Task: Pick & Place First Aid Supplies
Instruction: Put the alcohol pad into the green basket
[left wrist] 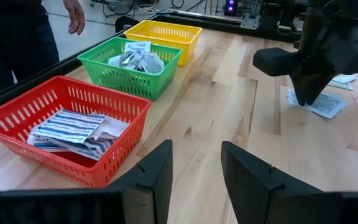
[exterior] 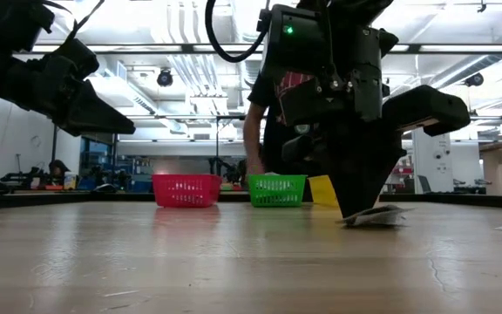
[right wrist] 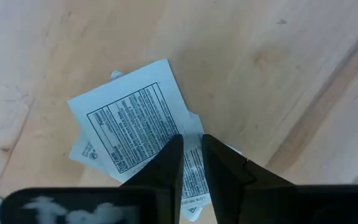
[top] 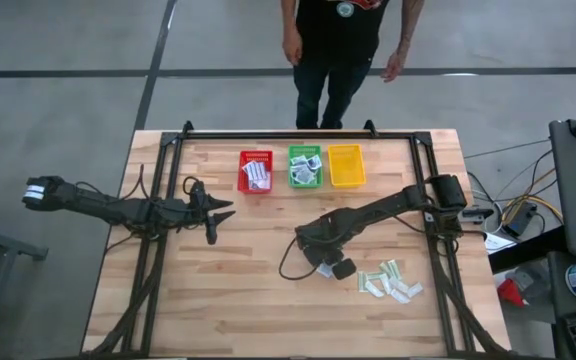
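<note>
Left of centre in the high view, my left gripper [top: 211, 212] hangs over bare wood, fingers parted and nothing between them; its wrist view shows the gap between the two dark fingers [left wrist: 154, 174] plainly.

Top centre of the high view: three baskets in a row, the green and yellow nearly touching. Red basket [top: 255, 157] at left, holding several oblong white-and-blue packets [left wrist: 73, 129]; I cannot count them exactly. Green basket [top: 305, 167] in the middle, holding a small heap of square packets [left wrist: 138, 60], count not readable. Yellow basket [top: 346, 166] at right; I see nothing in it from the left wrist view.

Just right of centre, lower down, my right gripper [top: 320, 256] points down at the table [top: 248, 290]. In its wrist view the fingers [right wrist: 166, 168] stand only narrowly apart, tips at the edge of printed white packets [right wrist: 132, 127]; at least two lie overlapped there. I cannot tell whether a packet is pinched. The low view shows a packet [exterior: 375, 215] lying flat on the wood at the fingertips.

Lower right of the high view: a loose cluster of pale green-beige and white packets [top: 392, 280], roughly nine, spread on the table beside the right gripper.

Top edge, centre: one person [top: 340, 45] stands behind the table, two hands hanging.
</note>
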Controlling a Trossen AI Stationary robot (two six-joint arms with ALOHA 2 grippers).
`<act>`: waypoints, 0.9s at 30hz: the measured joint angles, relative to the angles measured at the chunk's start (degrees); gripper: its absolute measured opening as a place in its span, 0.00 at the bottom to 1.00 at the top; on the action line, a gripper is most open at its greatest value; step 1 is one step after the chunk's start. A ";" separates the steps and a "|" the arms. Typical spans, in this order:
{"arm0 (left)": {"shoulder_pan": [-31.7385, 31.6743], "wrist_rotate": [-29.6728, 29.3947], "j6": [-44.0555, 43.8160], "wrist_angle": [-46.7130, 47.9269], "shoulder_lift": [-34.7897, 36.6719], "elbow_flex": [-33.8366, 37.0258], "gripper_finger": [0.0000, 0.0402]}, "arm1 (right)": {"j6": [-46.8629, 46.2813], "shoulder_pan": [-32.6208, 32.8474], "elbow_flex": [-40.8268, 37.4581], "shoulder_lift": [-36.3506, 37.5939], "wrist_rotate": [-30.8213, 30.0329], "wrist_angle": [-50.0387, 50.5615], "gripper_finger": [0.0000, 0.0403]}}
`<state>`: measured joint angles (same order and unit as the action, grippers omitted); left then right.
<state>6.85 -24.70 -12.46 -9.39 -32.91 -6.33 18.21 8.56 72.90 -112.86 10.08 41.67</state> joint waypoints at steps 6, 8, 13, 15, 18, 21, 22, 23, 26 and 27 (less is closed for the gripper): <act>0.00 -0.01 0.01 0.00 0.00 0.00 0.33 | -0.10 0.07 0.00 0.00 -0.27 -0.04 0.09; 0.00 -0.01 0.01 0.01 0.00 0.00 0.33 | -0.18 0.07 0.00 0.00 -0.39 -0.02 0.07; -0.01 -0.01 0.01 0.00 0.00 0.00 0.33 | -0.21 0.07 0.06 0.00 -1.15 0.78 0.03; 0.00 -0.01 0.01 0.02 0.00 0.00 0.33 | -0.20 0.09 0.67 0.00 -2.57 2.43 0.02; -0.01 -0.01 0.01 0.02 0.00 0.00 0.33 | -0.13 0.03 1.84 0.02 -2.88 3.15 0.02; -0.02 -0.01 0.01 0.02 0.00 0.00 0.33 | 0.01 0.02 2.84 0.17 -2.85 3.16 0.02; 0.00 -0.01 0.01 0.00 0.00 0.00 0.33 | 0.01 0.07 3.24 0.17 -2.83 3.12 0.02; -0.02 -0.01 0.01 0.00 0.00 0.00 0.33 | 0.04 0.07 3.62 0.18 -2.81 3.10 0.02; 0.00 -0.01 0.02 0.02 0.00 0.00 0.33 | 0.98 0.07 4.30 0.22 -2.77 2.93 0.02; -0.01 -0.01 0.02 0.01 0.00 0.00 0.33 | 1.15 0.07 4.35 0.22 -2.77 2.93 0.02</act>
<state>6.84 -24.71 -12.45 -9.38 -32.91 -6.33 19.35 8.62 77.25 -112.64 7.31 44.60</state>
